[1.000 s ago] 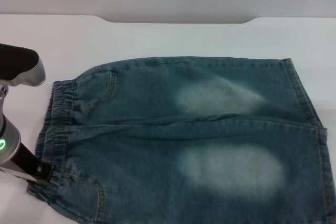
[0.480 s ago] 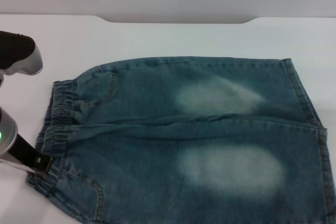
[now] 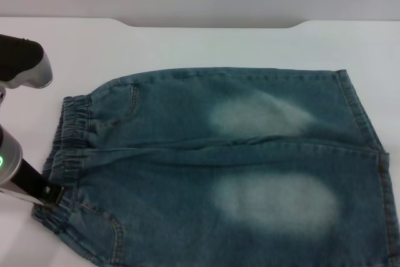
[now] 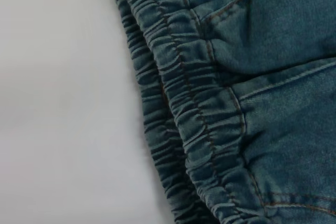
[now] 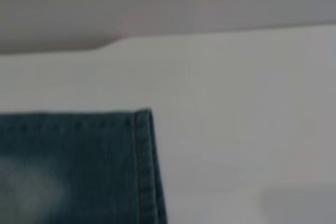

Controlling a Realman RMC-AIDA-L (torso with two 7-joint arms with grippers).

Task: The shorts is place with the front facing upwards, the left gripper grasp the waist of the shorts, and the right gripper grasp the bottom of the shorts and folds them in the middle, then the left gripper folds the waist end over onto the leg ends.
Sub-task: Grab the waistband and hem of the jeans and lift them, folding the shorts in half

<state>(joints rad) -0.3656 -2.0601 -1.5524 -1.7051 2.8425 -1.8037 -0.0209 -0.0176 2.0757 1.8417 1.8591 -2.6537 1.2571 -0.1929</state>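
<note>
We have the large blue denim shorts (image 3: 225, 167) lying flat on the white table (image 3: 187, 45), front up, pale faded patches on both thighs, the ruched elastic waist (image 3: 69, 148) toward our left and the straight stitched leg hems (image 3: 369, 136) toward our right. Our left gripper (image 3: 47, 193), the black claw on the silver arm with the green ring light, sits right at the near corner of the waistband, touching or just over its edge; its fingers are out of sight, so we cannot tell how far apart they are or whether they have any cloth. The left wrist view looks straight down on the gathered band (image 4: 194, 124) beside bare table. Our right gripper is not in view; its wrist camera shows only a far hem corner (image 5: 144, 161).

We judge this to be the opening step, grasping the waist. Next we need the right gripper brought to the hem.
</note>
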